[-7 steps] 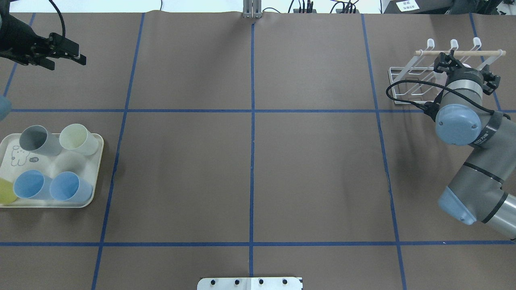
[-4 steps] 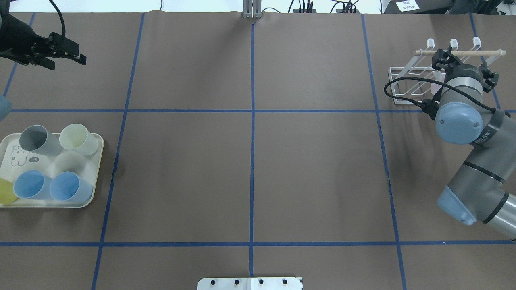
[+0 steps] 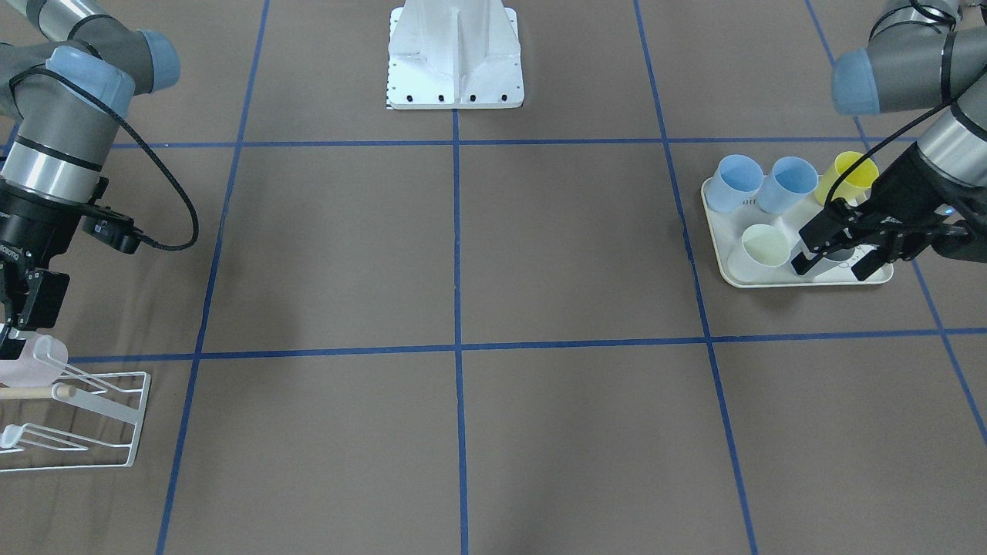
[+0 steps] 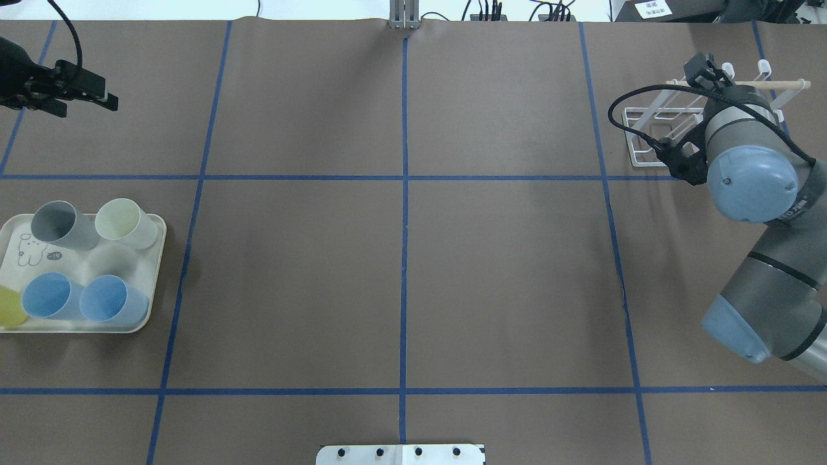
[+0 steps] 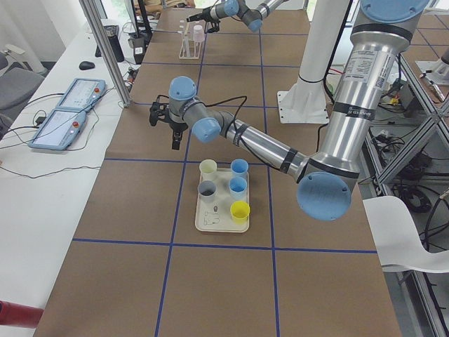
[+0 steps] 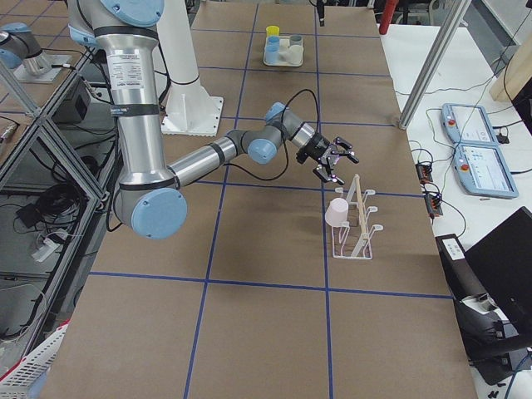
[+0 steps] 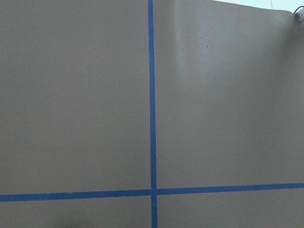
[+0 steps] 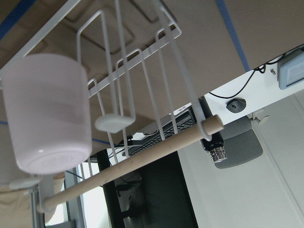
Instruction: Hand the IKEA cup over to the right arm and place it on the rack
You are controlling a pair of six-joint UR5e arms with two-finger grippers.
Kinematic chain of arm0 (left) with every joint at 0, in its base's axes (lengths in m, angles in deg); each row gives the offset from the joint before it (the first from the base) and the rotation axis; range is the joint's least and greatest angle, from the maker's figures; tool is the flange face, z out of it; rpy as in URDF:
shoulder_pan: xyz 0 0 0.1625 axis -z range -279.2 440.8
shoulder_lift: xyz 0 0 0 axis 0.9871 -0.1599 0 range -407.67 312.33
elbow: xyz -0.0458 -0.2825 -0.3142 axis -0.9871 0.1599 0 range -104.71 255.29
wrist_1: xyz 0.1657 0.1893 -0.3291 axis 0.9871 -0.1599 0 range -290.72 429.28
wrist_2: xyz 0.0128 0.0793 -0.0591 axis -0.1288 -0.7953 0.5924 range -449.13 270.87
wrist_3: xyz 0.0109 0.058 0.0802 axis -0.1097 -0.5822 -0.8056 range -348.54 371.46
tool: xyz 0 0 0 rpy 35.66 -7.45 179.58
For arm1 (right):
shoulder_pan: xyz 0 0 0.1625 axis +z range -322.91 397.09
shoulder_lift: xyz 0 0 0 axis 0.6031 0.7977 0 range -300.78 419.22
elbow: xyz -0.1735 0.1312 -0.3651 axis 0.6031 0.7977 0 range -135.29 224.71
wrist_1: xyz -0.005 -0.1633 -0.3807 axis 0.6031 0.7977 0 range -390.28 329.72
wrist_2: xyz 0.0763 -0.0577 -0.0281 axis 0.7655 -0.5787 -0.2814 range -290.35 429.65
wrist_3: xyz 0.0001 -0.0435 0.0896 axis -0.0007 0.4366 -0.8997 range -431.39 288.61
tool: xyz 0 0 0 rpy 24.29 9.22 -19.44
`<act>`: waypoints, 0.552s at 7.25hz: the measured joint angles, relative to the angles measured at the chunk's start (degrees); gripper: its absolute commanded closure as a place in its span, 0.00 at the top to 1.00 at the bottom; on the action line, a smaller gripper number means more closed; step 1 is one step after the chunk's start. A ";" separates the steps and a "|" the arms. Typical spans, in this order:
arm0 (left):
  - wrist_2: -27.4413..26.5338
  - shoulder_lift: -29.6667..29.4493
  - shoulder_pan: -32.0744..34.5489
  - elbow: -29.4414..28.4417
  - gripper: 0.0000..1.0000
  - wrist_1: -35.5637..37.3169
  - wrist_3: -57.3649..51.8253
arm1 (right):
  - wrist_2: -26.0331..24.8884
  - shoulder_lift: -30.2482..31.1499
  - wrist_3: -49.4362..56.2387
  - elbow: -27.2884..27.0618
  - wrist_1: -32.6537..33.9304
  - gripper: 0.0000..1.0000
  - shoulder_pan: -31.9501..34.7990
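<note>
The pale pink cup [image 6: 337,213] hangs mouth-down on a prong of the white wire rack [image 6: 359,218], so I judge the placing done. Next, my right gripper [image 6: 334,160] must lift clear without snagging the wooden dowel [image 8: 142,161]. Its fingers are spread and empty just above the rack, my right arm [image 6: 208,158] stretched low over the table. My left gripper [image 3: 834,262] hovers with fingers apart, empty, beyond the rabbit-printed tray [image 4: 159,258].
</note>
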 measured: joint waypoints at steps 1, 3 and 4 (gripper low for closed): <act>-0.71 3.11 0.90 1.51 1.00 0.01 -3.67 | 3.29 0.02 -11.50 -1.09 -0.09 1.00 0.00; -5.86 9.96 1.20 3.67 1.00 -0.27 -9.88 | 13.38 0.00 -41.06 -1.96 -2.57 1.00 -0.10; -7.74 13.25 0.97 3.79 1.00 -1.91 -11.62 | 19.51 -0.05 -56.18 -1.90 -5.88 1.00 -0.12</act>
